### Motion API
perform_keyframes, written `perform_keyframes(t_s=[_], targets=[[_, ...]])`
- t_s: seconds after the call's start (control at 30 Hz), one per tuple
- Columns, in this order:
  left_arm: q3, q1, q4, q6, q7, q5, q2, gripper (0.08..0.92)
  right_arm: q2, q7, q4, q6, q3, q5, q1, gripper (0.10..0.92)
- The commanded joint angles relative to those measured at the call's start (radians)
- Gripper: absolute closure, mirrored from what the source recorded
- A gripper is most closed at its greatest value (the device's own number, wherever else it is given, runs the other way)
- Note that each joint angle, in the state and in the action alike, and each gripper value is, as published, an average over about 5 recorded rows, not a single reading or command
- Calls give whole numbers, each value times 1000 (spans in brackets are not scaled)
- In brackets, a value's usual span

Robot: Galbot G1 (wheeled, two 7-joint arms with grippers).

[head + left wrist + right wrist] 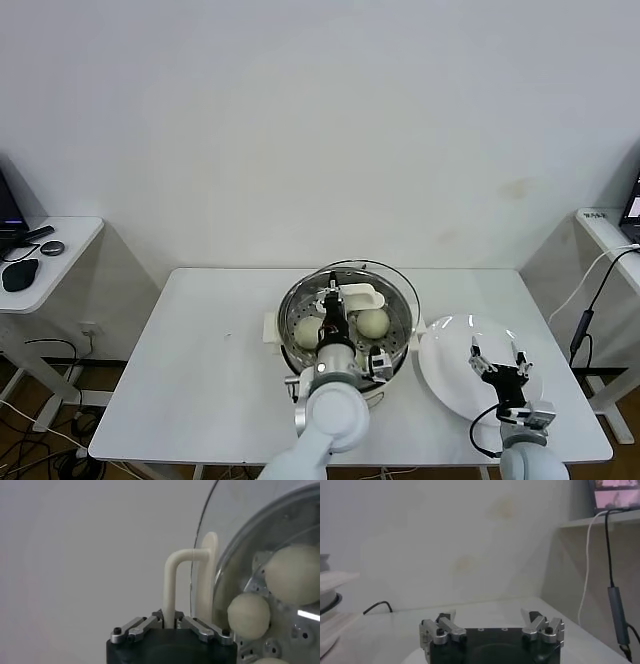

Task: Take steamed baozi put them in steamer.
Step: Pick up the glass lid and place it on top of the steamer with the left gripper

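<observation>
Your left tool [169,625] is clenched on the round glass lid's white handle [175,580], over the shiny steel steamer [400,305] at worktop centre. Cream-white round baozi [372,322] sit inside. Your right tool [497,362] hangs released above the flat white plate [445,370] at three o'clock.

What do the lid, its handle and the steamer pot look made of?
Lid: clear glass by the look, since the buns show through it. Handle, pinched in the left gripper: smooth matte cream, probably plastic. Steamer: shiny perforated metal, likely steel, mirror-bright on its rim.
</observation>
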Motion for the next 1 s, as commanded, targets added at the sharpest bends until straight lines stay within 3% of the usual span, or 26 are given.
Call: perform_keyframes(t_s=[0.03, 1.0], targets=[[30, -10, 46, 1, 7, 114, -4, 826, 2, 0, -1, 1, 1, -3, 0, 203], [-1, -1, 66, 0, 49, 133, -5, 826, 9, 3, -12, 2, -7, -20, 3, 203]])
